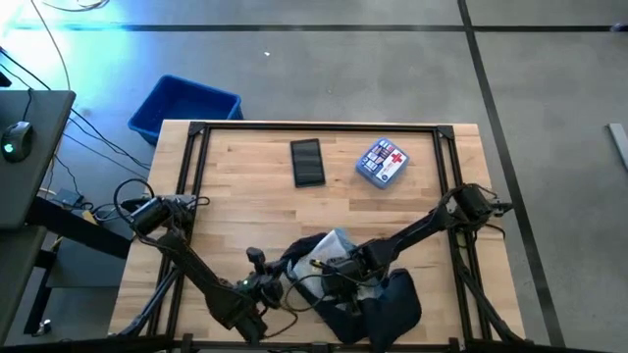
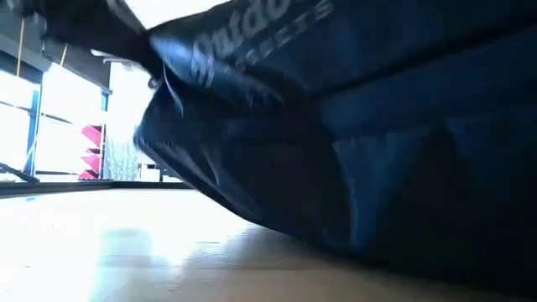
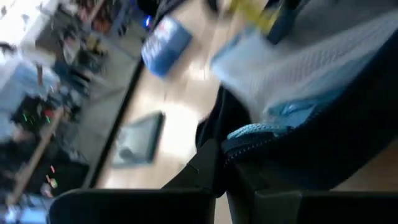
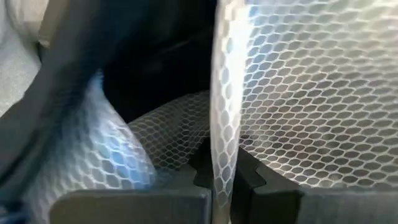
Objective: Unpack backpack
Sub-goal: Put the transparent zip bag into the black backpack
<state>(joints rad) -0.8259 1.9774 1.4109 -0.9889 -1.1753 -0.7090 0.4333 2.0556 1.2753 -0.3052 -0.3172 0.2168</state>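
Right now my right gripper [image 4: 222, 177] has its jaws pinched nearly together on a fold of white honeycomb mesh fabric [image 4: 311, 93]; the folded edge runs straight down between the two dark fingers, and more mesh fills the space beyond them. Just outside that, dark cloth of the soft, rounded, dark navy backpack [image 1: 392, 299] closes in beside the mesh.

My left gripper [image 3: 217, 168] has its jaws narrowed onto the backpack's rim, where a blue zipper tape [image 3: 258, 132] lies right at the fingertips. Beyond those jaws I see pale mesh and a light blue lining, and something yellow past them, too blurred to name.

From above, both grippers meet over the backpack's opening at the near edge of the light wooden table [image 1: 245, 186], the left one [image 1: 270, 286] just beside the right [image 1: 343, 270]. The table-height camera is almost filled by the bag's dark flank, which carries pale lettering.

Well ahead of the jaws, apart from the bag, lie a flat black rectangular device [image 1: 307, 162] and a small blue pouch with a red cross [image 1: 383, 162]. Off the table's far left corner stands a rigid bright-blue plastic bin [image 1: 184, 106].
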